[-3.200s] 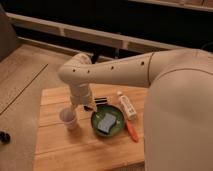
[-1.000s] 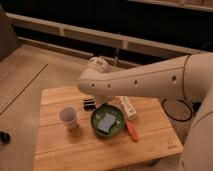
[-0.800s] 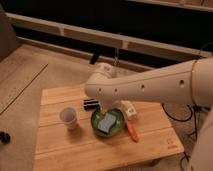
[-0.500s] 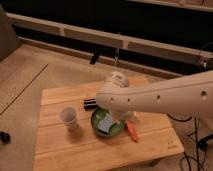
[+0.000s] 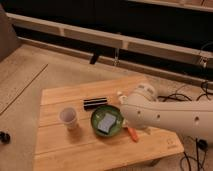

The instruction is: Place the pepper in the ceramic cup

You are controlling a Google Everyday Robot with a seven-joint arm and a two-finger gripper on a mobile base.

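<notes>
Risks first. The pepper (image 5: 131,133) lies on the desk (image 5: 75,150), just right of the green bowl (image 5: 95,115) and well apart from the ceramic cup (image 5: 68,117); only its orange lower end shows from under the robot arm (image 5: 165,115). The gripper is hidden behind that white forearm, somewhere above the desk's right half, so I cannot tell how it is set or whether it has hold of anything.

- A low descent could roll the slender pepper toward the near edge, or push it against the bowl's rim.
- The white bottle (image 5: 120,94) sits right by the arm, only its top showing, and could be knocked over.
- The carry to the cup has to pass the bowl, and a loose hold could drop the pepper in there instead.

Against 3.2 s ago: the arm was then over the left side near the cup, with pepper and bottle in plain sight. It has since swung right and covers both. The cup, the bowl and the black bar (image 5: 95,103) have not moved.
</notes>
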